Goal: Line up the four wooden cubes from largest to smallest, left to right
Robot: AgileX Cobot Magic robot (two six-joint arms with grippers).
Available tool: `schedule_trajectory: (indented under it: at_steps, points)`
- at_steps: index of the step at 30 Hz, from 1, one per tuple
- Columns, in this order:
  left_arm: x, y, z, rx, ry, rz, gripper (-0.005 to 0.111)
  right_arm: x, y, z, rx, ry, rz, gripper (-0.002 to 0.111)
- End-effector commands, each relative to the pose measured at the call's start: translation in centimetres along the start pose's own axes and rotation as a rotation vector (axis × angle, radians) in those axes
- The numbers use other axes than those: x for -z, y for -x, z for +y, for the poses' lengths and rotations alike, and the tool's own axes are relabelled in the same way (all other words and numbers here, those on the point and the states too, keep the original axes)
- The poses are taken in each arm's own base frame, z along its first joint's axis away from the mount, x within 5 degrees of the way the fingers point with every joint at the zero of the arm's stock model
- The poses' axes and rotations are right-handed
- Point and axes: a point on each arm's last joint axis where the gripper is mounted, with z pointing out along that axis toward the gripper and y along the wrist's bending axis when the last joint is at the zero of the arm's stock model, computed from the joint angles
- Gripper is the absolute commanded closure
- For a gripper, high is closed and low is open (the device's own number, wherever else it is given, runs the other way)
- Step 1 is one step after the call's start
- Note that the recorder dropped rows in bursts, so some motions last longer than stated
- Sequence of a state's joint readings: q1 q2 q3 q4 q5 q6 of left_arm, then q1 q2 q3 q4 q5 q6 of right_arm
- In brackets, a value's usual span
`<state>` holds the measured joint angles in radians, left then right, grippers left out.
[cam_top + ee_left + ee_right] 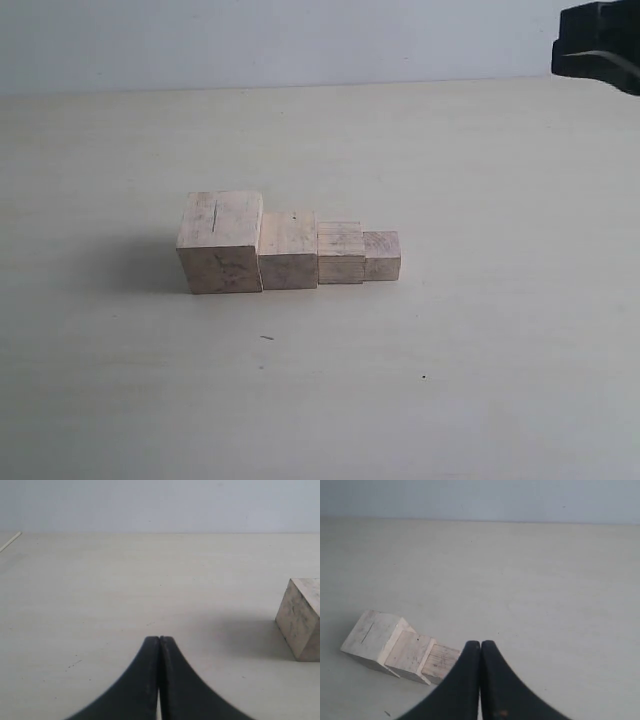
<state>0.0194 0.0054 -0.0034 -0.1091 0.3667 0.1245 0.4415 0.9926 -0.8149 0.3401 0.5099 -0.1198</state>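
Four pale wooden cubes stand touching in one row on the table. From left to right in the exterior view they are the largest cube (pixel 220 241) with a dark crack on top, the second cube (pixel 288 249), the third cube (pixel 340 252) and the smallest cube (pixel 381 255). My left gripper (pixel 159 639) is shut and empty, with the largest cube (pixel 301 617) off to one side of it. My right gripper (pixel 480 643) is also shut and empty, raised above the table; its fingers hide the smallest cube, while the largest cube (pixel 371 637), second cube (pixel 410 652) and third cube (pixel 441 661) show.
The pale table (pixel 480 380) spreads around the row, with a light wall behind it. A black part of the right arm (pixel 598 45) shows at the top right corner of the exterior view. A thin pale strip (pixel 10 542) lies far off in the left wrist view.
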Motion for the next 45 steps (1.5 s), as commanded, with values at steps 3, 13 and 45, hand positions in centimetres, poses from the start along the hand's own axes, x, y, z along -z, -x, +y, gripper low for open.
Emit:
schedule_trajectory:
  at_steps: [3,13,45]
  points:
    - [0.0,0.0,0.0,-0.002,0.004,-0.012,0.107,1.2,0.2,0.2,0.007,0.007,-0.047,0.108]
    - [0.0,0.0,0.0,-0.002,0.004,-0.012,0.107,6.8,-1.7,-1.9,0.027,-0.148,-0.242,0.108]
    - [0.0,0.0,0.0,-0.002,0.004,-0.012,0.107,5.6,-19.5,-6.1,0.02,-0.466,-0.461,0.108]
